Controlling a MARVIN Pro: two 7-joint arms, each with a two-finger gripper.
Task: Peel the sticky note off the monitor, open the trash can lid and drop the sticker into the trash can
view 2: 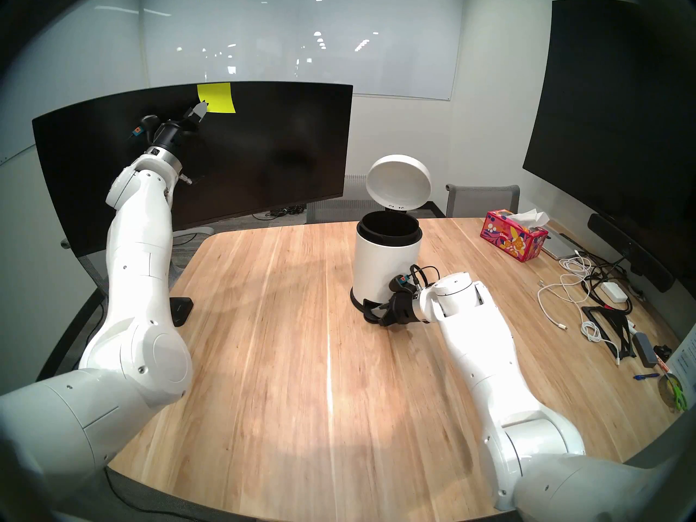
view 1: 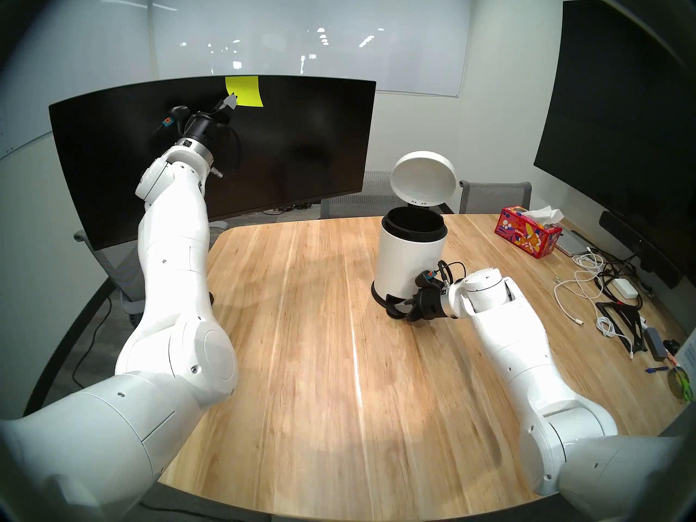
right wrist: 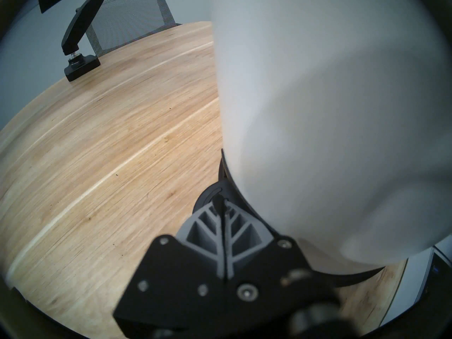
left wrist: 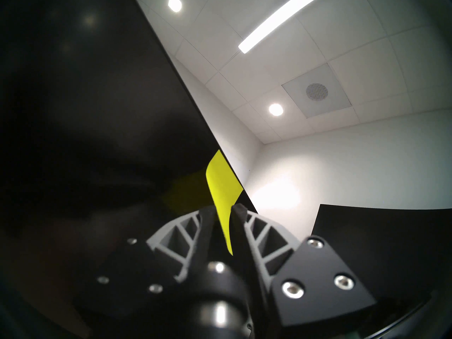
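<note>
Clutter at the table's three-o'clock edge
Floral tissue box (view 1: 528, 232), white cables (view 1: 582, 280), white adapter (view 1: 623, 288); flat black display panel (view 1: 617, 107) at two o'clock.

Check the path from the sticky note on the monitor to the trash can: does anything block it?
Nothing visible does. The trash can lid stands raised behind the trash can, leaving its mouth uncovered; only bare table lies below the route from the sticky note.
</note>
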